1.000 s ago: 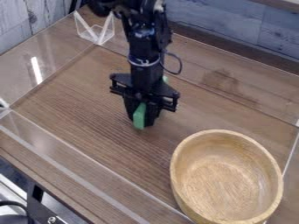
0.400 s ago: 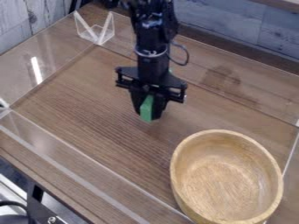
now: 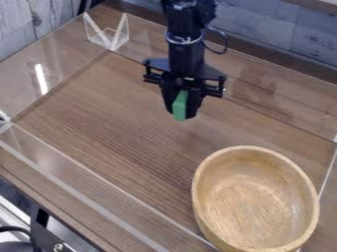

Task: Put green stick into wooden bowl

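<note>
Nearest the viewer, the wooden bowl (image 3: 202, 219) sits on the bench (image 3: 99, 143), in front of the claw and off to one side, its wide mouth upward, ready to receive something dropped in. Beyond it the claw (image 3: 180, 104) is closed on the green stick (image 3: 180, 105), holding it roughly upright between its fingers, probably raised so it can pass over the rim.
</note>
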Tool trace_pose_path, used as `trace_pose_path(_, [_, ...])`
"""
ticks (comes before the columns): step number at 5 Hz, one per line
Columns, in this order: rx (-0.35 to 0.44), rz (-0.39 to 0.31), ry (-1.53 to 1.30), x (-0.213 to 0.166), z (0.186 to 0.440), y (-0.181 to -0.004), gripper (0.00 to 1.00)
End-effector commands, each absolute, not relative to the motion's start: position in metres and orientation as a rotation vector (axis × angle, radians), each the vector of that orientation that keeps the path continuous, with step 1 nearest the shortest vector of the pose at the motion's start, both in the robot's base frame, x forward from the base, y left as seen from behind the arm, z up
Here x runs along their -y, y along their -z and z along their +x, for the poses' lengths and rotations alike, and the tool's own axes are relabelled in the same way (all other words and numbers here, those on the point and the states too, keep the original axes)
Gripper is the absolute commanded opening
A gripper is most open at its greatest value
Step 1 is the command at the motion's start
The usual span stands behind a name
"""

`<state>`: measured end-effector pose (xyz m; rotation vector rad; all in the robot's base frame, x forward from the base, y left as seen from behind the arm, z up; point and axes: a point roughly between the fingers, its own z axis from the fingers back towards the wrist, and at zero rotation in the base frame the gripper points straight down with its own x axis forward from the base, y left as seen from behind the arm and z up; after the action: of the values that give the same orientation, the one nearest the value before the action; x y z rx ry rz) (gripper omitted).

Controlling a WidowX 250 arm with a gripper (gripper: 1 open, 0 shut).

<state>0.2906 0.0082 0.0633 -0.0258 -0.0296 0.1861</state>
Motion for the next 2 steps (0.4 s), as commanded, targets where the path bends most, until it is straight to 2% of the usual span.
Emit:
trace_pose_path(1, [0.097,-0.035,-0.151,-0.0048,0.2994,-0.0834,0.0])
trace_pose_path(2, [0.116,-0.04,-0.132,-0.0062,0.3029,-0.0883,0.0])
